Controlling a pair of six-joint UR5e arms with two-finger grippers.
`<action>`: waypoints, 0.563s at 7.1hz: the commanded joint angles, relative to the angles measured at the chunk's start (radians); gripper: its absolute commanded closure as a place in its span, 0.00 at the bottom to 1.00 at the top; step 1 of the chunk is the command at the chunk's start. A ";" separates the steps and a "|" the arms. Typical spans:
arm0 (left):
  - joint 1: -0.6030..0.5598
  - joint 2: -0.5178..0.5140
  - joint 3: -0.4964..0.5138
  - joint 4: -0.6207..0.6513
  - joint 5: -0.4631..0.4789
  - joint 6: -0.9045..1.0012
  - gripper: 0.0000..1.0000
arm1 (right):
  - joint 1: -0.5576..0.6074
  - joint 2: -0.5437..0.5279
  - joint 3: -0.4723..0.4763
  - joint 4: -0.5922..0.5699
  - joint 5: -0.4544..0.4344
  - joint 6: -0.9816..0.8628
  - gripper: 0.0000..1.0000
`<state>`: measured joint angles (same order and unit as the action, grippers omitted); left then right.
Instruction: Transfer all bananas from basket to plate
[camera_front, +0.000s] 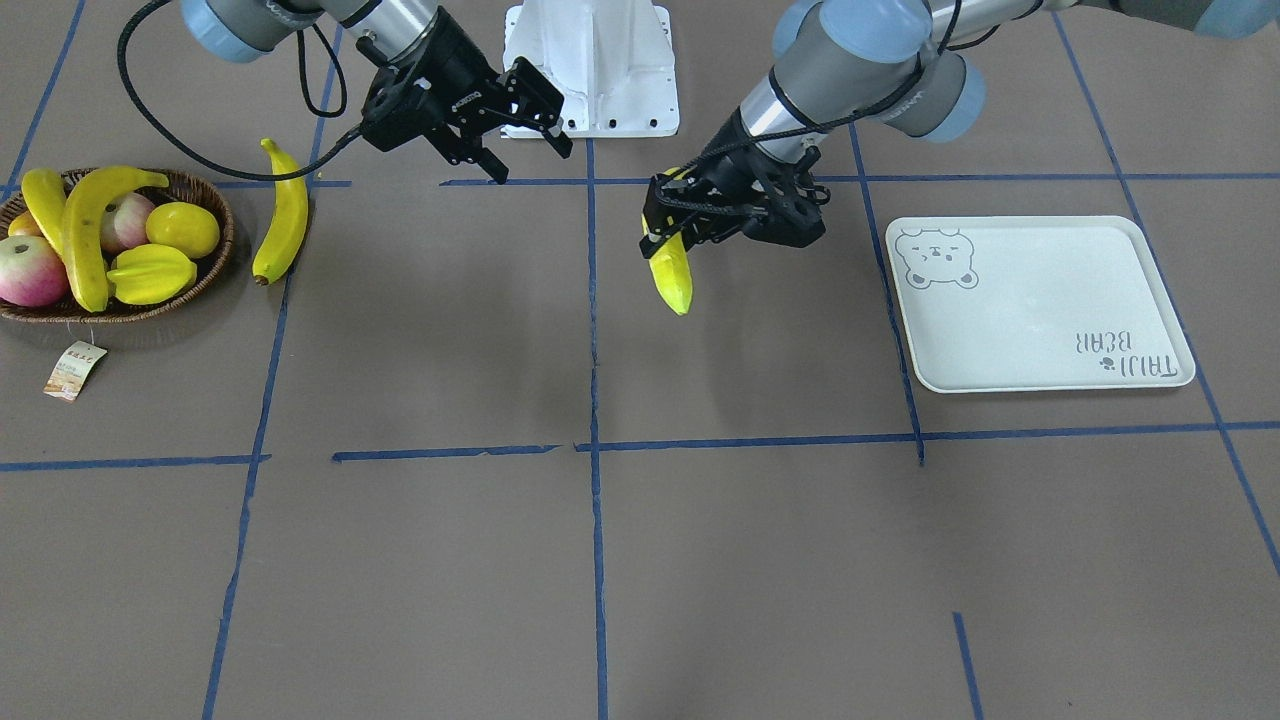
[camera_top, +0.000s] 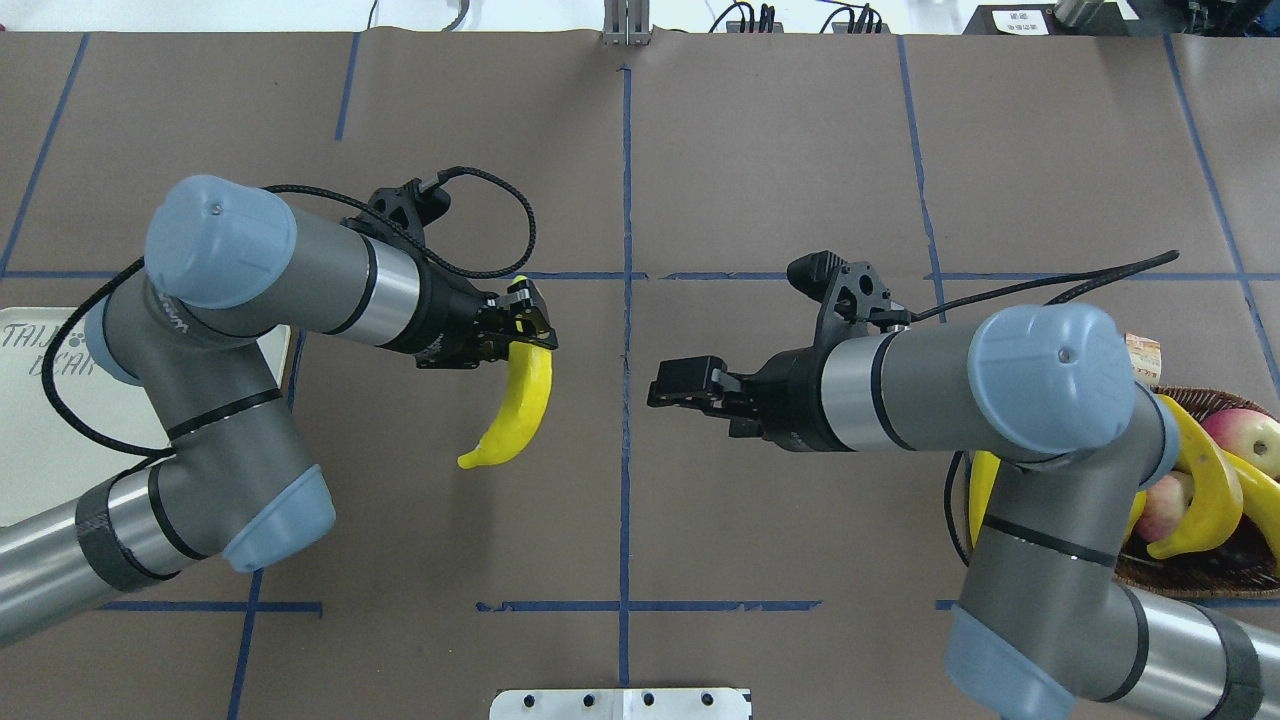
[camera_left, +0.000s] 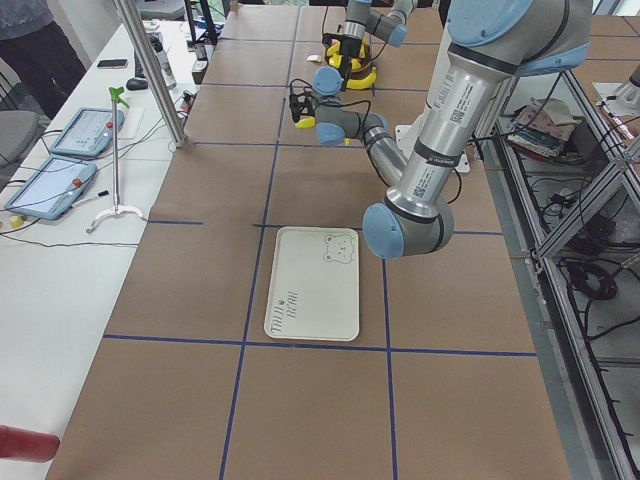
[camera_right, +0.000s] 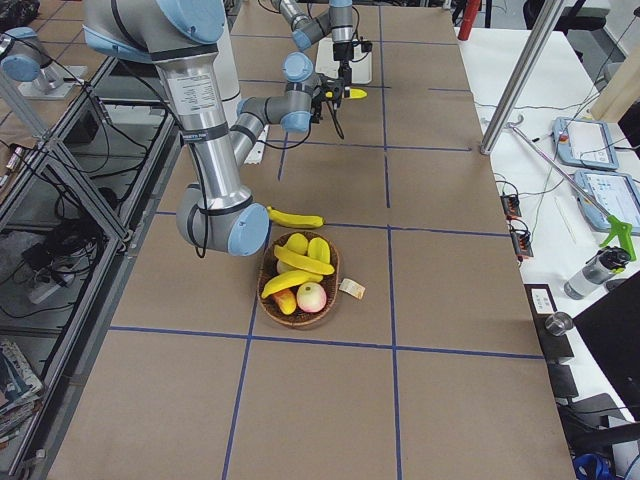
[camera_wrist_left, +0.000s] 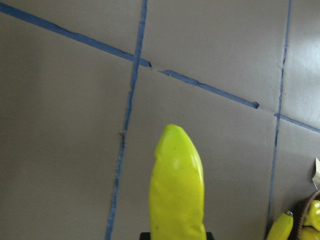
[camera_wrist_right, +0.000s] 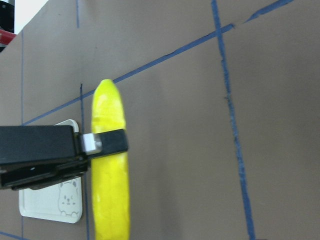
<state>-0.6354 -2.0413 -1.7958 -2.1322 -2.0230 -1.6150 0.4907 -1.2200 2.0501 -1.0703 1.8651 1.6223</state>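
My left gripper (camera_front: 668, 225) is shut on the upper end of a yellow banana (camera_front: 671, 276) and holds it above the table's middle; it also shows in the overhead view (camera_top: 515, 405) and the left wrist view (camera_wrist_left: 177, 185). The pale bear-print plate (camera_front: 1040, 300) lies empty on the left arm's side. My right gripper (camera_front: 530, 157) is open and empty, in the air between the held banana and the basket. The wicker basket (camera_front: 225, 235) holds two bananas (camera_front: 85, 235). One more banana (camera_front: 283, 212) lies on the table beside the basket.
The basket also holds apples (camera_front: 30, 270), a lemon (camera_front: 183, 229) and a star fruit (camera_front: 150, 274). A paper tag (camera_front: 74, 369) lies in front of it. The white robot mount (camera_front: 590, 70) stands at the table's edge between the arms. Blue tape lines cross the brown table.
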 joint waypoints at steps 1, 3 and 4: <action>-0.047 0.050 -0.071 0.221 0.001 0.053 1.00 | 0.115 -0.021 0.056 -0.245 0.126 -0.030 0.00; -0.119 0.157 -0.207 0.540 0.014 0.189 1.00 | 0.159 -0.032 0.117 -0.520 0.167 -0.224 0.00; -0.151 0.206 -0.229 0.636 0.012 0.264 1.00 | 0.175 -0.052 0.148 -0.637 0.172 -0.349 0.00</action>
<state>-0.7442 -1.8914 -1.9806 -1.6404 -2.0115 -1.4365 0.6412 -1.2535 2.1586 -1.5496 2.0209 1.4159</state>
